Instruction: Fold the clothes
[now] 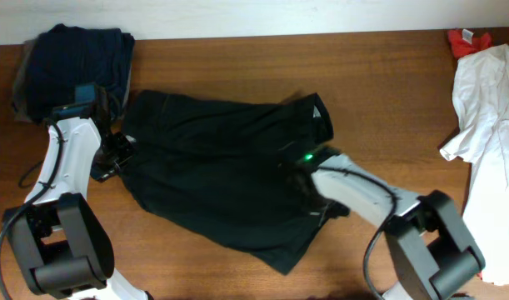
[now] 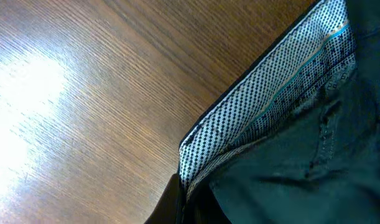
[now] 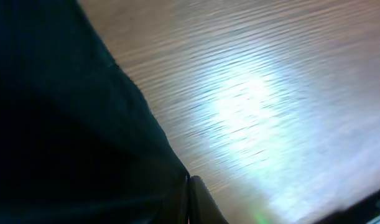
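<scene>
The large black garment (image 1: pixel 229 183) of the clothes lies wrinkled and spread across the middle of the table. My left gripper (image 1: pixel 121 155) is at its left edge, shut on the waistband; in the left wrist view the checked lining (image 2: pixel 270 106) runs up from the pinched jaws of that gripper (image 2: pixel 185 188). Further right, my right gripper (image 1: pixel 301 165) rests on the garment's right part. The right wrist view shows it (image 3: pixel 188 184) shut on the edge of the black cloth (image 3: pixel 65 124), with bare wood beside it.
A navy pile (image 1: pixel 75 62) sits at the back left corner, close behind the left arm. A white garment (image 1: pixel 491 108) lies along the right edge, with a small red piece (image 1: pixel 469 39) above it. Bare wooden table (image 1: pixel 387 75) shows behind the black garment.
</scene>
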Controlling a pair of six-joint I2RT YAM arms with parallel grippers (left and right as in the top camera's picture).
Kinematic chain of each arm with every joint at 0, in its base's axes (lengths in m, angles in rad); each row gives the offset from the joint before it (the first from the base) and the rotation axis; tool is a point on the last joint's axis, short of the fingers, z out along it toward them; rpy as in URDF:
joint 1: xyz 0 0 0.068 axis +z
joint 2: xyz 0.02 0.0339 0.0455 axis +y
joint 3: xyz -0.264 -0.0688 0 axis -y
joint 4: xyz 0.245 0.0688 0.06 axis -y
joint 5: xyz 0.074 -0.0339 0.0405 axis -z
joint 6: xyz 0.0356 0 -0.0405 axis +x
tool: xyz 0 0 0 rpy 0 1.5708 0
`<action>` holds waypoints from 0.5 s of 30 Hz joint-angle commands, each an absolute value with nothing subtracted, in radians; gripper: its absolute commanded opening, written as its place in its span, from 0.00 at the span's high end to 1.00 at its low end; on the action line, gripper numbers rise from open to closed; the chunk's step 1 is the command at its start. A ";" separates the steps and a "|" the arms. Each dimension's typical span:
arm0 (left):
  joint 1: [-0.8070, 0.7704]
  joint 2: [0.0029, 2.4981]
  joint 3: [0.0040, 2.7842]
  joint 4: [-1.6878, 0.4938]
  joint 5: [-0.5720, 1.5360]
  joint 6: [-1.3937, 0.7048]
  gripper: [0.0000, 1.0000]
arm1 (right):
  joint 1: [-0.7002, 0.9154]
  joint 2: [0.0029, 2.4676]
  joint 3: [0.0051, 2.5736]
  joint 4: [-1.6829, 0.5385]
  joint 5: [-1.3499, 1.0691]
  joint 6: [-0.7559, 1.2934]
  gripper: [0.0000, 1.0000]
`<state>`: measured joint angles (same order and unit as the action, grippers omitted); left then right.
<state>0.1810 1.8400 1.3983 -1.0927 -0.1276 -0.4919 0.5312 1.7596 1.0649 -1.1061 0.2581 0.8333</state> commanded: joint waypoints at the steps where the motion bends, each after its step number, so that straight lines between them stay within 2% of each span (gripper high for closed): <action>1: 0.179 1.819 1.405 -1.107 -0.115 -0.500 0.99 | 0.449 1.686 1.079 -1.153 0.308 0.816 0.90; 2: 0.179 1.819 1.405 -1.120 -0.108 -0.500 0.99 | 0.428 1.672 1.079 -1.165 0.307 0.816 0.73; 3: 0.179 1.818 1.405 -1.132 -0.098 -0.500 0.99 | 0.410 1.658 1.079 -1.180 0.303 0.811 0.17; 4: 0.179 1.818 1.405 -1.138 -0.092 -0.500 0.99 | 0.400 1.649 1.079 -1.187 0.297 0.792 0.02; 5: 0.179 1.818 1.405 -1.142 -0.089 -0.500 0.96 | 0.393 1.642 1.079 -1.193 0.291 0.780 0.02; 7: 0.179 1.817 1.405 -1.143 -0.089 -0.500 0.80 | 0.384 1.615 1.079 -1.217 0.258 0.766 0.02; 9: 0.179 1.817 1.405 -1.143 -0.089 -0.480 0.35 | 0.394 1.559 1.079 -1.235 0.179 0.735 0.02; 10: 0.180 1.817 1.405 -1.143 -0.091 -0.475 0.32 | 0.405 1.532 1.079 -1.236 0.141 0.727 0.02; 12: 0.179 1.817 1.405 -1.143 -0.091 -0.473 0.32 | 0.442 1.470 1.079 -1.237 0.060 0.709 0.01; 15: 0.179 1.817 1.405 -1.137 -0.090 -0.474 0.32 | 0.591 1.351 1.061 -1.199 -0.022 0.717 0.02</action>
